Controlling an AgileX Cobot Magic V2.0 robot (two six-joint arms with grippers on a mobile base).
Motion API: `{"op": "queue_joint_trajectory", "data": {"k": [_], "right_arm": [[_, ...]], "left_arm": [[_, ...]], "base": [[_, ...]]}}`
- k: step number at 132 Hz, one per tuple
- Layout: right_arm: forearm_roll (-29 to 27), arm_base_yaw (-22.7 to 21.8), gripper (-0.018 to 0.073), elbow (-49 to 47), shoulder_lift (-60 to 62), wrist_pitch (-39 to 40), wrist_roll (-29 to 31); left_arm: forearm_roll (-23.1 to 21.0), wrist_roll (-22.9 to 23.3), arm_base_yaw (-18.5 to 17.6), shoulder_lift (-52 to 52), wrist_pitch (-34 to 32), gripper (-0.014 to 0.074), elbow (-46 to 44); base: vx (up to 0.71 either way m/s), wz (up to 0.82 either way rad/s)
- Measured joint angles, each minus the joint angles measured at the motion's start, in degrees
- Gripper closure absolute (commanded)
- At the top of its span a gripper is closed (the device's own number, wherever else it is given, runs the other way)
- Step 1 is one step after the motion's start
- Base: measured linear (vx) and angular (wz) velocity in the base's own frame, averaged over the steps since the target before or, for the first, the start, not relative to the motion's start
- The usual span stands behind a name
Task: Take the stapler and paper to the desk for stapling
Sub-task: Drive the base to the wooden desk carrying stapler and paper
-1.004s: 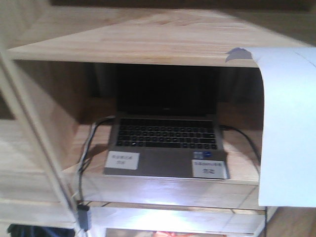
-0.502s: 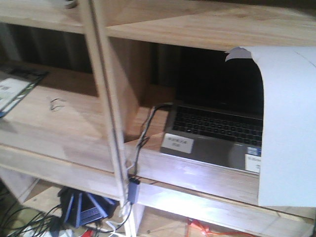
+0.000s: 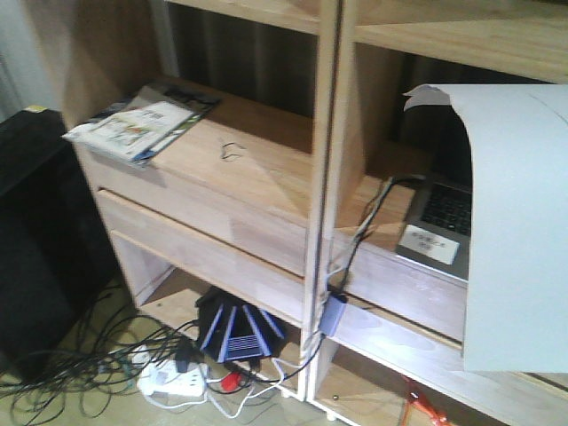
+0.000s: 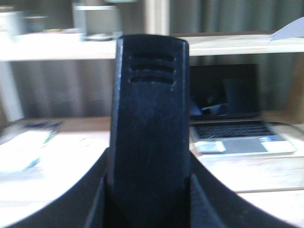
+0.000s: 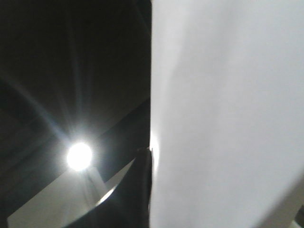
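The view is swinging left, the laptop (image 3: pixel 441 216) sliding to the far right. The right gripper (image 5: pixel 147 190) is pinching the hanging paper (image 3: pixel 515 240) at right, and the left gripper (image 4: pixel 148 199) is clamping the stapler (image 4: pixel 148 123). The desk is not showing yet.

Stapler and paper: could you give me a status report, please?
Left claw shut on stapler. Right claw shut on paper, hanging curled. Desk not in view; shelf and laptop ahead.

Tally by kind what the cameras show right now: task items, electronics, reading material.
Paper sheet: 1
Stapler: 1
Laptop: 1
Magazine stack: 1
Power strip: 1
Router-like black box: 1
Total: 6
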State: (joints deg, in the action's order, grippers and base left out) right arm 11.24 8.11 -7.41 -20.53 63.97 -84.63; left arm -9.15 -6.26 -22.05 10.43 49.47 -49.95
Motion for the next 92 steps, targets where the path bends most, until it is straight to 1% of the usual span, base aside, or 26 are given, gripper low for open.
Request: {"op": "queue_joint_trajectory", "data": {"k": [92], "right_arm": [[0.0,0.0,0.0565,0.0,0.0,0.0,0.0]], "left_arm": [[0.0,0.0,0.0,0.0,0.0,0.0603,0.0]], "base": [[-0.12,0.46]]}}
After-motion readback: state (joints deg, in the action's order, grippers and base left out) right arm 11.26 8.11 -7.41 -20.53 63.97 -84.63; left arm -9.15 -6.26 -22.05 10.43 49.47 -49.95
